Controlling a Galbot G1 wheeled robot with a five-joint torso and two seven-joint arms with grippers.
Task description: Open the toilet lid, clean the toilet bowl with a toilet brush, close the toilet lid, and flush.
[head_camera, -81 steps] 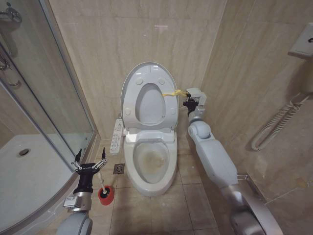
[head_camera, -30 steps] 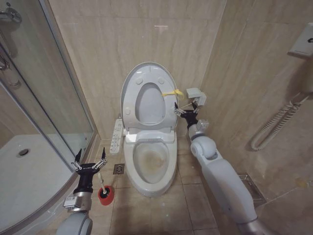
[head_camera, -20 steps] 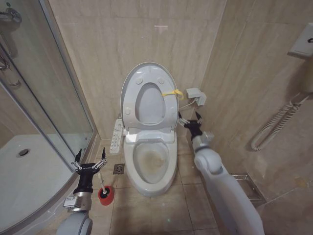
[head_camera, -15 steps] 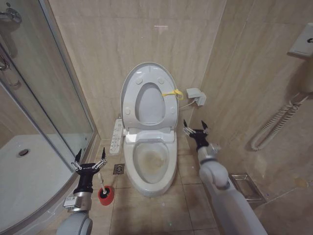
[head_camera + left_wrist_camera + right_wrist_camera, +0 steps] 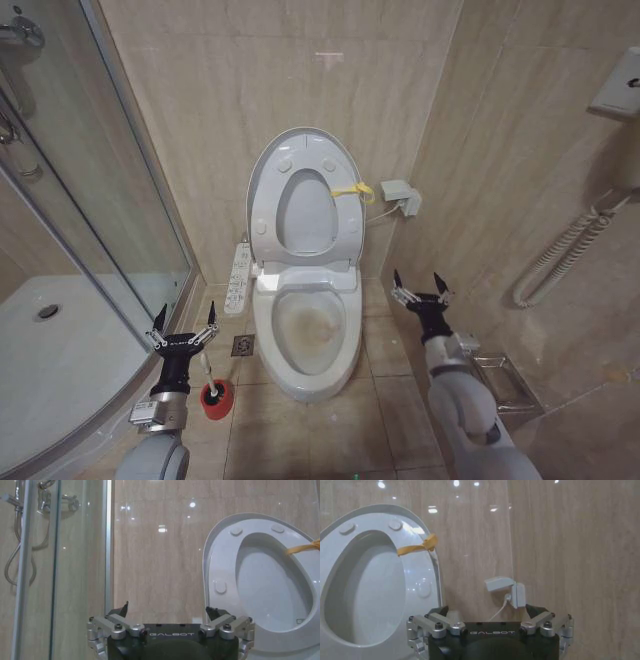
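The toilet lid (image 5: 305,215) stands raised against the back wall, with the ring seat (image 5: 268,190) up in front of it and a yellow strap (image 5: 352,190) at its right edge. Below them the toilet bowl (image 5: 305,330) lies uncovered, stained yellowish-brown inside. The toilet brush (image 5: 207,365) stands in its red holder (image 5: 215,398) on the floor left of the bowl. My left gripper (image 5: 183,325) hangs open just left of the brush handle, apart from it. My right gripper (image 5: 420,285) is open and holds nothing, low to the right of the bowl. Both wrist views face the lid (image 5: 272,588) (image 5: 375,592).
A glass shower enclosure (image 5: 90,200) with a white tray (image 5: 60,350) fills the left side. A long button panel (image 5: 238,280) hangs beside the bowl, above a floor drain (image 5: 244,345). A wall socket box (image 5: 398,195) and a corrugated hose (image 5: 570,250) sit on the right wall.
My right arm has left the yellow strap and drawn back down toward me, its gripper now open beside the bowl. The left arm and the lid have not moved.
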